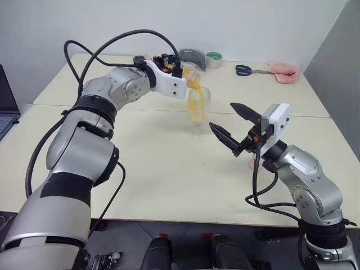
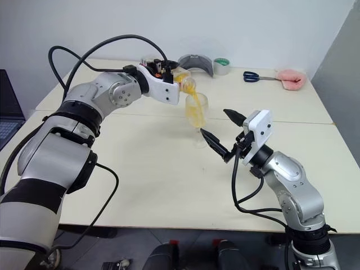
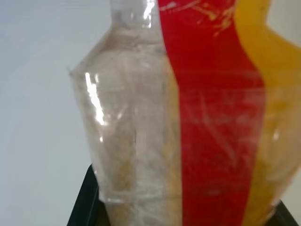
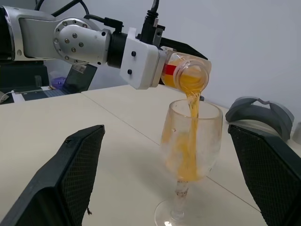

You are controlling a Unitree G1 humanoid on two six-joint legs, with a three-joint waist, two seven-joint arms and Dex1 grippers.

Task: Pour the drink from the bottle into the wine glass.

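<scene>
1. Tipping the bottle (image 4: 186, 75) over the wine glass (image 4: 192, 141), the left gripper (image 1: 179, 68) pinches its body, the right gripper (image 1: 228, 125) spread empty beside the glass.
2. Thin plastic looks light and squashy; hold mid-body. The glass seems fragile and top-heavy.
3. Right wrist view shows the drink (image 4: 190, 120) streaming in; left wrist view shows the red label (image 3: 211, 122) close up.

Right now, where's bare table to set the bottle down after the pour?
Widest bare patch: near half of the table, in front of the wine glass, between both arms. Another lies right of the glass, before the scissors and pink object. Crowded: far edge behind the bottle, with grey object and tape roll.
</scene>
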